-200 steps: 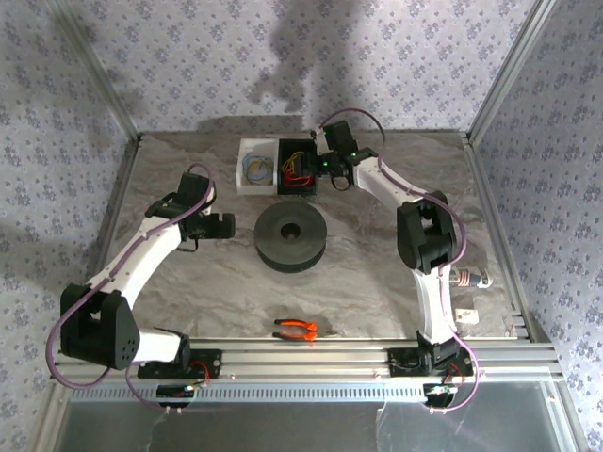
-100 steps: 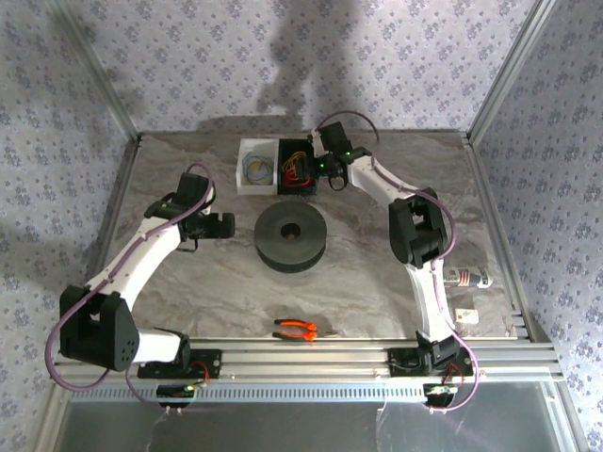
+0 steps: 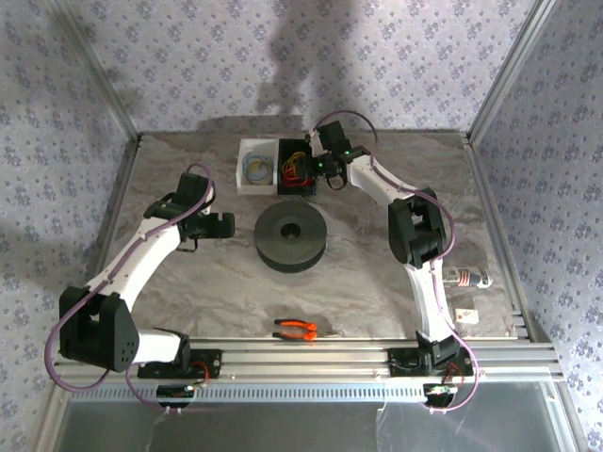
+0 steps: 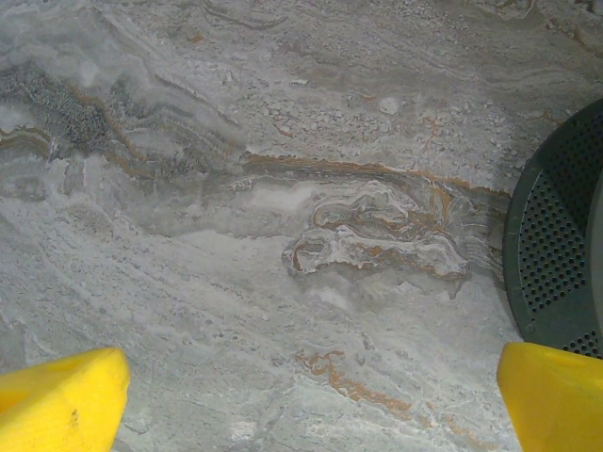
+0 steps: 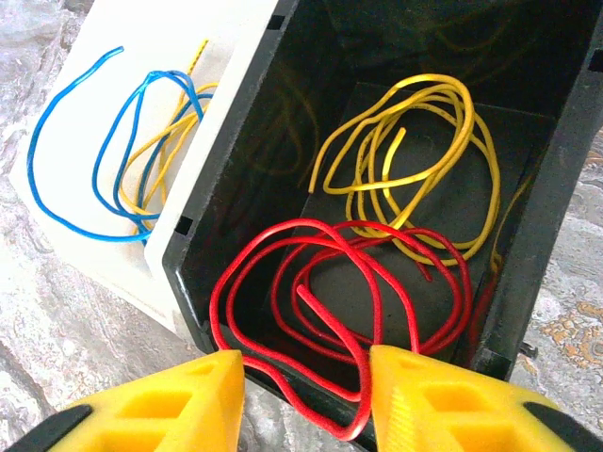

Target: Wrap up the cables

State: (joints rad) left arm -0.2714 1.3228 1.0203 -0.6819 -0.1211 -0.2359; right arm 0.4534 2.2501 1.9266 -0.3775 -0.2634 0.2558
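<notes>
A: The grey surface (image 3: 367, 282) holds a black box (image 5: 240, 188). Where is the red cable (image 5: 292, 226)?
B: Curled up in that box. The right tool (image 5: 306, 400) has its tips apart, one each side of a red loop. The left tool (image 4: 306, 391) is wide apart over bare surface.

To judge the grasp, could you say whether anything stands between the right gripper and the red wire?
Nothing visible: the red wire loops between the fingers of the right gripper, over the edge of the black bin.
</notes>
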